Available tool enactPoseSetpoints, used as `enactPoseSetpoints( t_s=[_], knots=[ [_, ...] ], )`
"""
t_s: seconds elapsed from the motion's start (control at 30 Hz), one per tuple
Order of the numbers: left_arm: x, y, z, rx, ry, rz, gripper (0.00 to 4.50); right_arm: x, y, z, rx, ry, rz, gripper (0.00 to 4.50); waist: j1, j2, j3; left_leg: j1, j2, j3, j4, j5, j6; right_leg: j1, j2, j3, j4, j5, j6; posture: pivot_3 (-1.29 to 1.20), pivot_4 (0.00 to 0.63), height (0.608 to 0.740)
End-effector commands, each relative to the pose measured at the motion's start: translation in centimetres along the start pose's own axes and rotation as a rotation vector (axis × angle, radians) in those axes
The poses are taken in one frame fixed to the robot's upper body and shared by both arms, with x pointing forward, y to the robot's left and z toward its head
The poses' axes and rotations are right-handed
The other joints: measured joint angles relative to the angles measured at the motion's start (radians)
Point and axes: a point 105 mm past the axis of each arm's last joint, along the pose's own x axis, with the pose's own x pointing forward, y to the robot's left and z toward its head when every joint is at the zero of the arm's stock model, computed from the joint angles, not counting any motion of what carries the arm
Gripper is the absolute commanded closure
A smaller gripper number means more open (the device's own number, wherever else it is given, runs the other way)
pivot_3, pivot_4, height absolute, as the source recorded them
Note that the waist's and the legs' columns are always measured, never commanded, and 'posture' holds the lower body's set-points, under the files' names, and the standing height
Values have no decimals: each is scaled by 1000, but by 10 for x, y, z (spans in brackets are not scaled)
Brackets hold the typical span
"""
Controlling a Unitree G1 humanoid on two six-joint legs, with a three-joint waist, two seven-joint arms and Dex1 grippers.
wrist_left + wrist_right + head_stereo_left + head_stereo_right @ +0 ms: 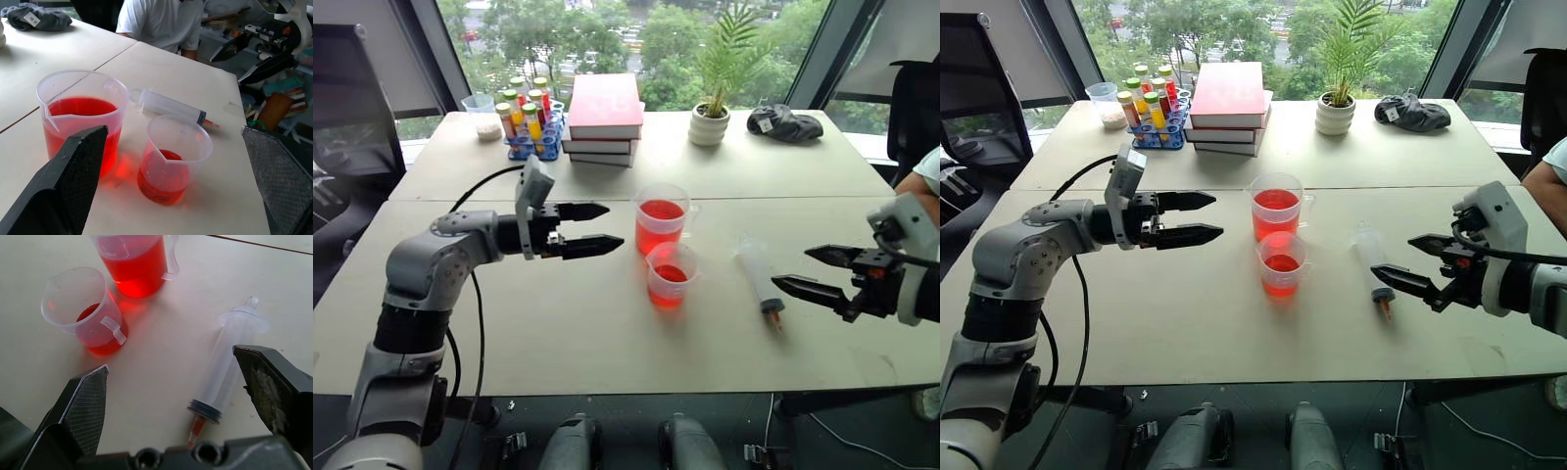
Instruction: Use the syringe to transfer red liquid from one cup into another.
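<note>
Currently the syringe [759, 276] lies flat on the table [607, 343], right of the small cup [671, 275], untouched. Tall cup [662, 219] stands just behind the small one. Both grippers, left [591, 228] and right [811, 271], spread wide, empty. Risk: a careless right reach nudges the syringe into the cups, spilling red liquid [661, 210].

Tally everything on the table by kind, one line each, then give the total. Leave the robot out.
Clear cups holding red liquid: 2, the taller cup and the shorter cup
Syringe: 1
Books in the stack: 3
Potted plant: 1
Rack of capped bottles: 1
Small clear container: 1
Dark bundle: 1
Total: 10
</note>
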Motion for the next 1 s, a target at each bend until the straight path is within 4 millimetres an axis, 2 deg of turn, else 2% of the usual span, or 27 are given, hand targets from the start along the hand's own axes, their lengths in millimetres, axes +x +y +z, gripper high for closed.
enactPoseSetpoints(
  t_s=[0.03,0.33,0.43,0.53,0.73,1.0],
  knots=[
    [0,-2,13,54,-14,-11,0,-3,-5,6,-20,-23,-59,38,1,0,0,0,0,0,0,0,0,0,0,0,0,0,0,0,150,740],
    [-1,6,9,69,13,-9,0,12,-16,7,26,16,-87,38,-3,0,0,0,0,0,0,0,0,0,3,1,0,0,0,0,150,740],
    [2,7,9,69,9,-10,0,24,-29,1,77,80,-139,38,-2,0,0,0,1,0,0,0,0,0,3,1,0,0,-1,0,150,740],
    [6,7,10,76,6,-18,0,38,-36,-1,145,135,-137,38,-3,0,0,0,1,1,1,0,0,0,2,1,0,-1,-3,0,150,740],
    [15,6,8,81,-10,-30,0,79,-57,-14,274,257,-157,38,-2,0,0,-1,0,0,0,0,0,-1,-1,1,0,0,-1,0,150,740],
    [13,6,4,86,-27,-3,0,121,-71,-37,274,400,-161,38,-4,0,0,-1,-1,1,-1,0,0,-2,0,0,0,0,0,0,150,740]
  ],
)
